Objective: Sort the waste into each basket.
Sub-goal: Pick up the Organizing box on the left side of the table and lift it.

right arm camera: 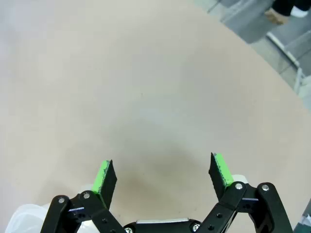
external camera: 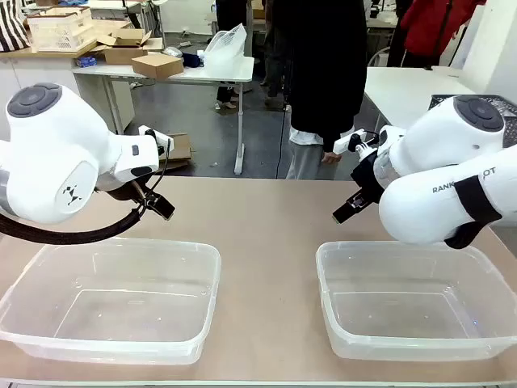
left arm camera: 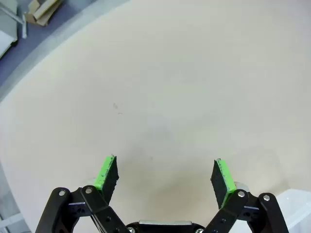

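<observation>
Two clear rectangular baskets stand on the tan table near its front edge, the left basket and the right basket, both with nothing in them. My left gripper hangs above the table just behind the left basket. In the left wrist view it is open over bare tabletop. Behind the right basket my right gripper hovers, and the right wrist view shows it open as well, nothing between its pads. The waste is out of view.
A person in dark clothing stands at the far side of the table, one hand low by the edge. The tan table is bare between and behind the baskets. Other tables with boxes stand farther back.
</observation>
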`<state>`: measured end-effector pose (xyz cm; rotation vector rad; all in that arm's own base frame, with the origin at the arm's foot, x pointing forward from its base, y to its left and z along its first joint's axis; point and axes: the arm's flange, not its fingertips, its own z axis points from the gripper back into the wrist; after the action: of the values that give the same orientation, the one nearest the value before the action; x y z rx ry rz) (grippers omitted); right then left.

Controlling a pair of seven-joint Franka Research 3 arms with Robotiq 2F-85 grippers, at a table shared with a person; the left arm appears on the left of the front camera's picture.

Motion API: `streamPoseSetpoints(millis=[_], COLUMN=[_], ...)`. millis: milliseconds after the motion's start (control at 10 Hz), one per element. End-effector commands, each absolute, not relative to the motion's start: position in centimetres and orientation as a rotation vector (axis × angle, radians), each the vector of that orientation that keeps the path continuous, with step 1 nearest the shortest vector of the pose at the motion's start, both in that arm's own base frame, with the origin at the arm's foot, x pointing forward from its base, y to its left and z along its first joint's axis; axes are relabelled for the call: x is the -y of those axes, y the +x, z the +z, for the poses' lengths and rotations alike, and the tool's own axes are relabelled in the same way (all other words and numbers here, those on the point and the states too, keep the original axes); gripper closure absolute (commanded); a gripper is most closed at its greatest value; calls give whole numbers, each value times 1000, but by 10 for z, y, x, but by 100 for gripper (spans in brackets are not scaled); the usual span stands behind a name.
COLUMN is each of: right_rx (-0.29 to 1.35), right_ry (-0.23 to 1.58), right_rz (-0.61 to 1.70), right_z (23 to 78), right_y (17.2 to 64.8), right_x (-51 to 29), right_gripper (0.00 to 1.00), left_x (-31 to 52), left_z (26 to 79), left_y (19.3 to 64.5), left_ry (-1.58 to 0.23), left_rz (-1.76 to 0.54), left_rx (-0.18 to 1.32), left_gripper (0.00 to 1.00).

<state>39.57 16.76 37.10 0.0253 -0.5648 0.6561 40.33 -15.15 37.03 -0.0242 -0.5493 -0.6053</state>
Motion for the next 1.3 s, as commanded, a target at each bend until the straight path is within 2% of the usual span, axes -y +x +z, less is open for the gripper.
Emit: streamPoseSetpoints(millis=[0,1200], right_rx=[565,565], right_ry=[25,25], right_rz=[656,656], right_z=[371,371], right_y=[396,396], right_x=[-168,-168], right_gripper=[0,0], left_x=[152,152], left_z=[371,371], left_y=[403,403], left_ry=[-24,-24], left_rz=[-605,-605], left_rx=[550,550], left_gripper=[0,0])
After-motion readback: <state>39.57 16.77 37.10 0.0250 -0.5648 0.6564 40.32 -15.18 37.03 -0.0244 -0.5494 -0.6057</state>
